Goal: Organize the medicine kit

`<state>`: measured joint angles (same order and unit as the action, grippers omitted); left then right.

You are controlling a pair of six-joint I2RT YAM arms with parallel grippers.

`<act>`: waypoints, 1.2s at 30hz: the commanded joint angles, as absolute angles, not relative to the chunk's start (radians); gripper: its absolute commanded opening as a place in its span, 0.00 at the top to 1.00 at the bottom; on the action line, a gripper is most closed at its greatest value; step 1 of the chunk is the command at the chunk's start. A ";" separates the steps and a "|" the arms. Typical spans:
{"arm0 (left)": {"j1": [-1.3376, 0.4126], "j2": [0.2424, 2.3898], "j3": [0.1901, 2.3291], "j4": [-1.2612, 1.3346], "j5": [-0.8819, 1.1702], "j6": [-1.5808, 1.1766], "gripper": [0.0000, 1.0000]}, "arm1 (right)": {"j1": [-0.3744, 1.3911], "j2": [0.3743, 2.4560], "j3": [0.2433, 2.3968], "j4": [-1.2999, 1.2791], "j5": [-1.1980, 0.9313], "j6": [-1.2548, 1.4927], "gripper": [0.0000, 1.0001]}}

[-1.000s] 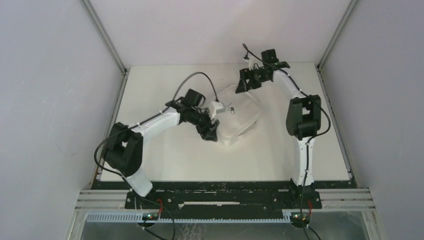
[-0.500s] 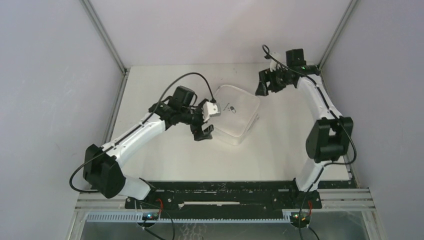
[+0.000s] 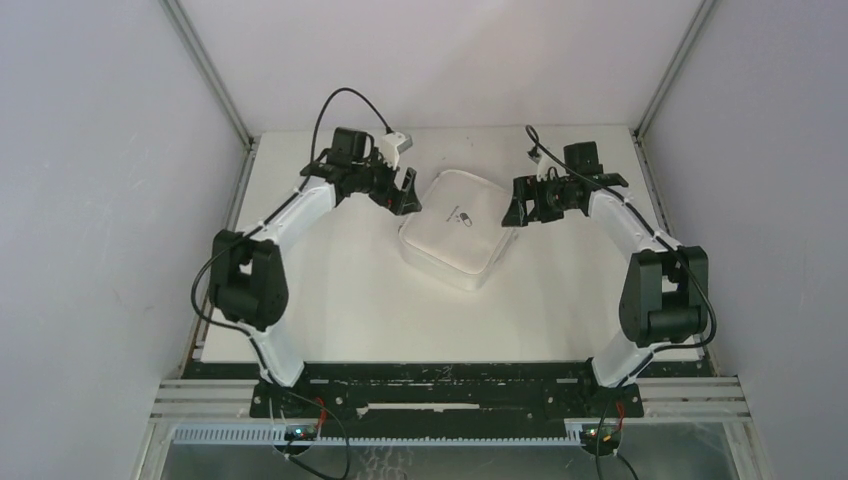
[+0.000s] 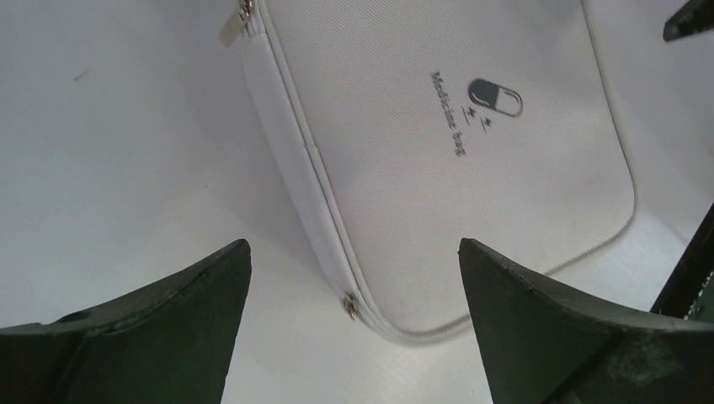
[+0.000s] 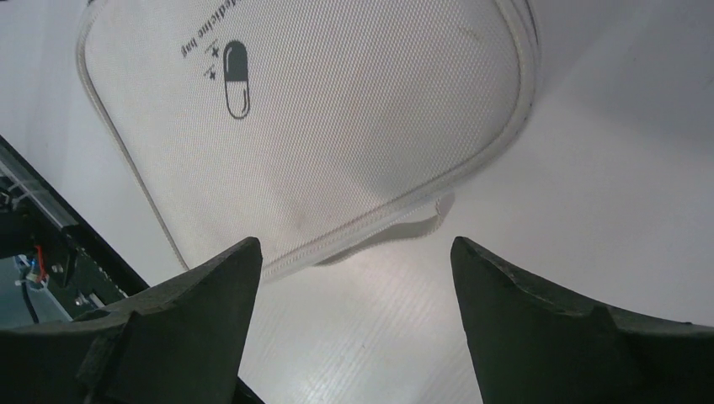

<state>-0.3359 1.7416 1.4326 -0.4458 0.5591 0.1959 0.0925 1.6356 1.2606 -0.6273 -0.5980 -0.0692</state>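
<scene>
Soft, diffuse light falls from above, and the white table (image 3: 330, 300) is evenly bright. The medicine kit (image 3: 455, 228) throws a faint shadow along its near edge. In the right wrist view its weave reads sharp, while the dark fingers (image 5: 168, 337) look soft.

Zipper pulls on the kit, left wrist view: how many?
2 on the kit: top pull at the picture's upper edge, lower pull by the kit's bottom corner. Others may be hidden.
</scene>
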 commanded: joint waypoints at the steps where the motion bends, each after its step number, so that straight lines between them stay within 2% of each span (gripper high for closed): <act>1: -0.332 1.852 1.556 -0.375 0.642 0.024 0.02 | 0.119 1.677 1.261 -0.487 -0.651 0.029 0.18; 5: -0.334 1.933 1.586 -0.336 0.690 -0.065 0.02 | 0.140 1.738 1.280 -0.447 -0.666 0.069 0.18; 13: -0.362 1.922 1.468 -0.333 0.773 -0.038 0.15 | 0.153 1.832 1.363 -0.442 -0.693 0.086 0.21; 19: -0.389 1.833 1.339 -0.414 0.813 0.103 0.24 | 0.186 1.917 1.530 -0.504 -0.738 0.036 0.25; 26: -0.476 1.699 1.209 -0.539 0.795 0.379 0.24 | 0.236 2.086 1.808 -0.624 -0.791 -0.037 0.25; 30: -0.582 1.635 1.174 -0.635 0.762 0.547 0.22 | 0.248 2.168 1.999 -0.759 -0.759 -0.108 0.24; 36: -0.623 1.497 1.153 -0.694 0.691 0.674 0.15 | 0.219 2.080 2.009 -0.808 -0.625 -0.204 0.20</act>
<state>-0.6361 1.6230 1.1656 -0.6464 0.7147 0.5377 0.2401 2.1777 1.9930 -0.7479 -0.6865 -0.1108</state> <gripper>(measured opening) 0.832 0.788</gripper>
